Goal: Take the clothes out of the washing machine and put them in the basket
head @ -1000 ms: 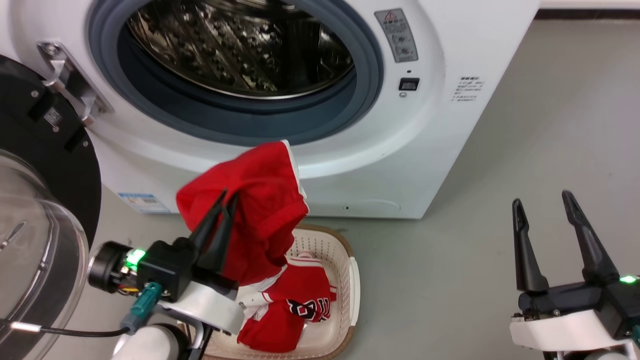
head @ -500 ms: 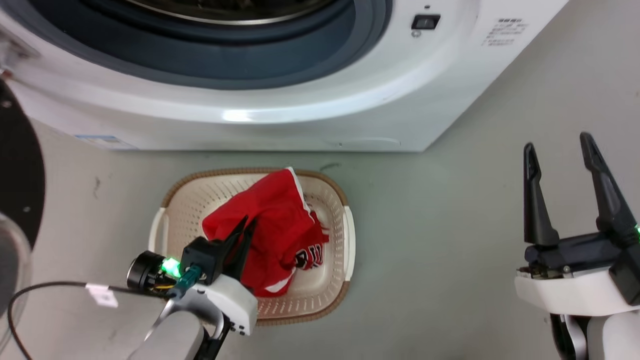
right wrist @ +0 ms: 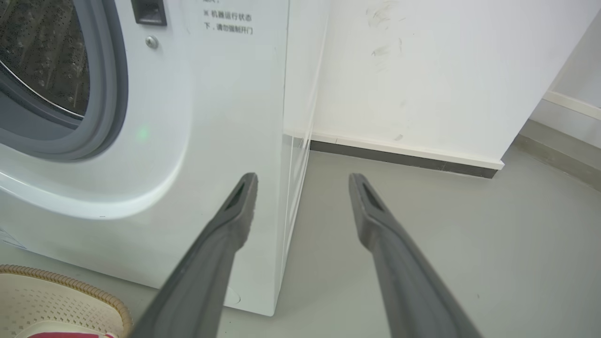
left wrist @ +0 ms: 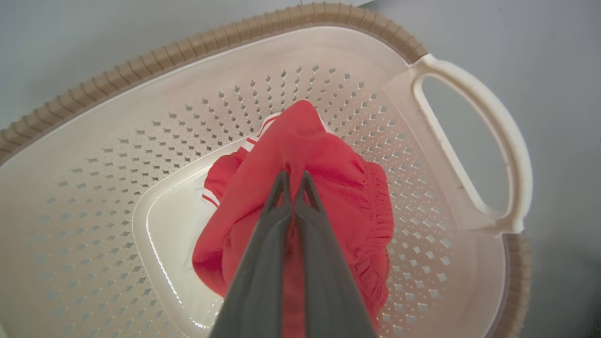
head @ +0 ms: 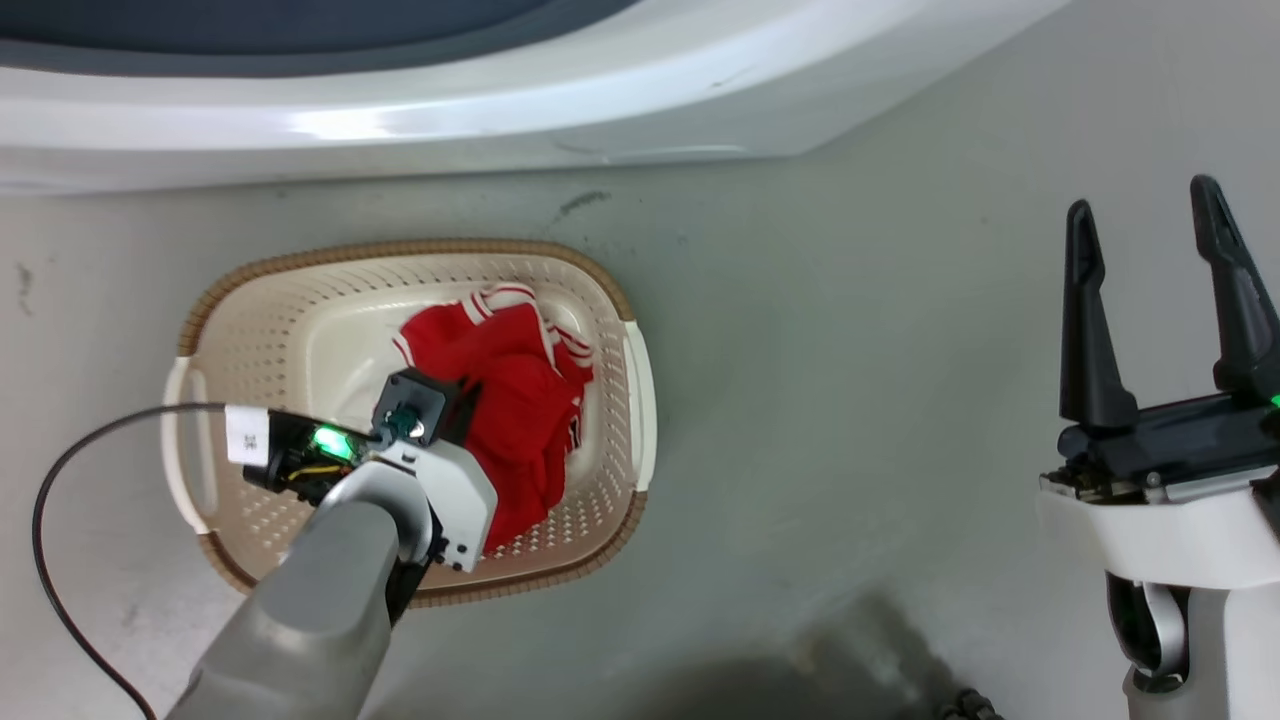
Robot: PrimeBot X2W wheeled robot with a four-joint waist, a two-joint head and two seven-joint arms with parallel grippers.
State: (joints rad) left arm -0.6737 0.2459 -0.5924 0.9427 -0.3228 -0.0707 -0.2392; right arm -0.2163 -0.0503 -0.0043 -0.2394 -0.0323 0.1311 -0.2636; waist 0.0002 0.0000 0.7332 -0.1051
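Red cloth with white trim, the clothes (head: 520,400), lies heaped inside the basket (head: 300,300), over the right half of its bottom and close to the right-hand handle end. The left gripper (left wrist: 293,176) points down into the heap. Its two dark fingers are pressed together with a fold of red fabric pinched between them, and the cloth rises to a peak at the tips and drapes down from there onto the basket's bottom. White stripes with thin red lines show at the far edge of the heap. A sliver of black-and-white print shows at its right edge in the head view, too folded to read.

The basket stands on the grey floor (head: 850,400) just in front of the washing machine (head: 400,130). Its long axis runs left to right, roughly along the machine's front, with a cream loop handle at each short end and the brown woven-look rim along the long sides.

The right gripper (head: 1141,195) hangs well apart to the right over bare floor, fingers spread wide with nothing between them, pointing toward the machine's right front corner. In the right wrist view the machine's front panel carries two short lines of small Chinese print beside a black rectangular catch. A white tag on the left arm's black cable (head: 60,520) bears a mark too small to read.
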